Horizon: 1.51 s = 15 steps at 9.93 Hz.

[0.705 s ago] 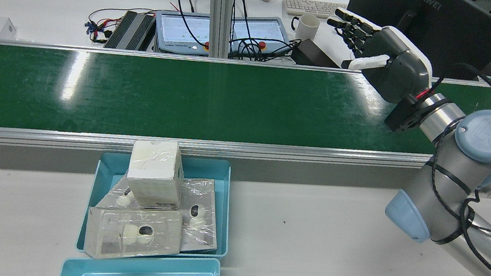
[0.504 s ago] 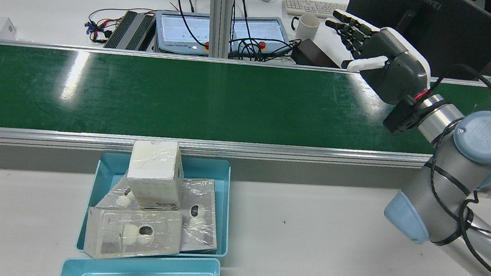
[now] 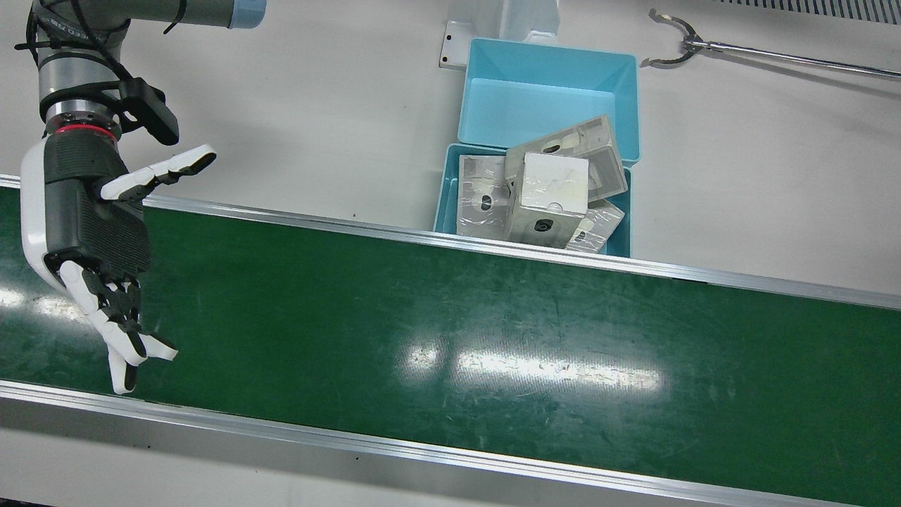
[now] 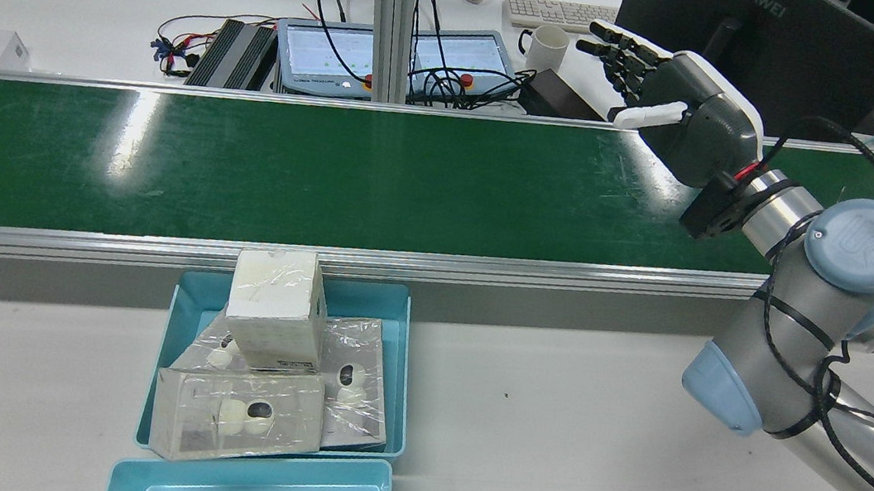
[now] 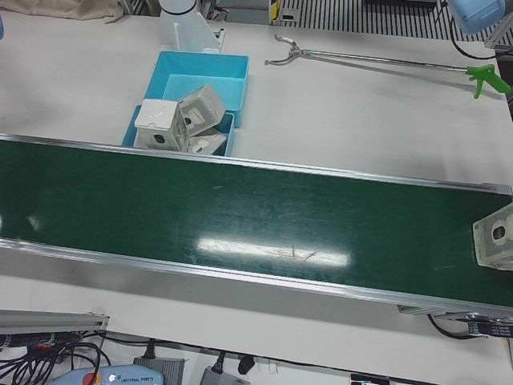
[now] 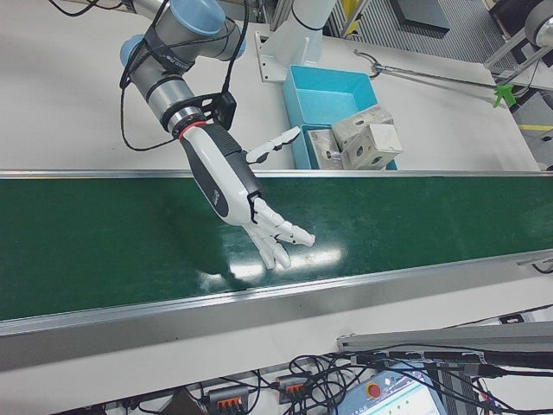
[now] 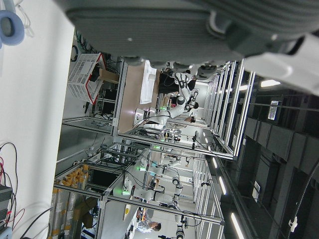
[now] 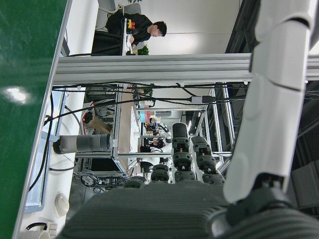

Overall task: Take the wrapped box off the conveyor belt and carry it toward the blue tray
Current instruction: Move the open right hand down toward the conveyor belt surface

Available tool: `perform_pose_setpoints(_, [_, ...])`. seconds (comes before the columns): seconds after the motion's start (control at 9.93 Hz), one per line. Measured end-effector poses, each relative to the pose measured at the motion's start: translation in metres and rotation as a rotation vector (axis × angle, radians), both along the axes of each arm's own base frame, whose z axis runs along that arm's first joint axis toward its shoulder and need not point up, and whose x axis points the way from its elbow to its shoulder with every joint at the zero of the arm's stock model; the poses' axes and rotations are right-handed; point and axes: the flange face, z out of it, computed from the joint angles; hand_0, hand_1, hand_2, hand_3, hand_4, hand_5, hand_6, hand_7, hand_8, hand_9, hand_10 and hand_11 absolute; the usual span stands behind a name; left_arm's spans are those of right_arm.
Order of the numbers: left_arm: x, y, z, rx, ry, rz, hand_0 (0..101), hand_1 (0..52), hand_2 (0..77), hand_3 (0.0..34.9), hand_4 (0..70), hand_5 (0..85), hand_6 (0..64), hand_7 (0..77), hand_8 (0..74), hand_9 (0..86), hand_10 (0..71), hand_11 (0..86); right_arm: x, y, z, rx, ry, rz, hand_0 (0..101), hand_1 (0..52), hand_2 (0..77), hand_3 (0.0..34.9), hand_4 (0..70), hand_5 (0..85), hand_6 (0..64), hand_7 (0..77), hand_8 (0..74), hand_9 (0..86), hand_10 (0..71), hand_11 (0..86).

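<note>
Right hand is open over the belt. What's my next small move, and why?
Probably wait with the right hand open above the conveyor belt. Nothing lies under it, and the only wrapped box on the belt sits at the far end, at the left-front view's right edge.

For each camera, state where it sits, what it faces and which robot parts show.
Front view: overhead; conveyor belt, right hand, blue tray.
Rear view: behind robot; same three.
Left-front view: operators' side; belt, wrapped box, part of left arm.
Right-front view: operators' side; right hand above belt.
Left hand view: left hand, lab beyond.
Right hand view: own palm, belt.
</note>
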Motion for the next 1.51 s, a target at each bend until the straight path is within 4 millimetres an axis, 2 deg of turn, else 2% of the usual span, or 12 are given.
perform_pose_setpoints(0.2, [0.0, 0.0, 0.0, 0.0, 0.0, 0.0, 0, 0.0, 1.1, 0.0, 0.0, 1.1, 0.5, 0.5, 0.5, 0.5, 0.5, 0.5, -0.003, -0.002, 0.002, -0.005, 0.004, -0.001, 46, 8.2, 4.9, 0.0, 14.2, 8.2, 8.2, 19.1, 3.3, 4.4, 0.0, 1.6])
perform_pose_setpoints(0.3, [0.0, 0.0, 0.0, 0.0, 0.0, 0.0, 0, 0.0, 1.1, 0.0, 0.0, 1.1, 0.5, 0.5, 0.5, 0.5, 0.5, 0.5, -0.004, -0.003, 0.004, -0.009, 0.006, -0.002, 46, 7.6, 2.2, 0.0, 14.2, 8.2, 8.2, 19.1, 5.5, 5.4, 0.0, 1.6])
perform_pose_setpoints(0.71, [0.0, 0.0, 0.0, 0.0, 0.0, 0.0, 0, 0.0, 0.5, 0.0, 0.0, 1.1, 0.0, 0.5, 0.5, 0.5, 0.0, 0.5, -0.013, -0.008, 0.011, -0.025, 0.016, -0.006, 46, 7.6, 3.8, 0.0, 13.6, 8.2, 8.2, 19.1, 5.5, 5.4, 0.0, 1.6])
perform_pose_setpoints(0.91, [0.0, 0.0, 0.0, 0.0, 0.0, 0.0, 0, 0.0, 1.1, 0.0, 0.0, 1.1, 0.5, 0.5, 0.5, 0.5, 0.0, 0.5, -0.011, -0.015, 0.018, -0.041, 0.026, 0.002, 43, 7.6, 2.7, 0.0, 13.6, 8.2, 8.2, 19.1, 5.5, 5.4, 0.0, 1.6])
perform_pose_setpoints(1.01, [0.0, 0.0, 0.0, 0.0, 0.0, 0.0, 0, 0.0, 1.1, 0.0, 0.0, 1.1, 0.5, 0.5, 0.5, 0.5, 0.0, 0.5, -0.01, -0.016, 0.021, -0.047, 0.029, 0.004, 43, 5.4, 2.2, 0.0, 14.2, 8.2, 8.2, 17.5, 5.5, 5.4, 0.0, 1.6])
perform_pose_setpoints(1.51, [0.0, 0.0, 0.0, 0.0, 0.0, 0.0, 0, 0.0, 1.1, 0.0, 0.0, 1.1, 0.5, 0.5, 0.5, 0.5, 0.5, 0.5, -0.008, -0.016, 0.022, -0.047, 0.029, 0.006, 44, 6.5, 2.2, 0.0, 13.1, 8.2, 7.1, 16.4, 5.5, 5.4, 0.0, 1.6])
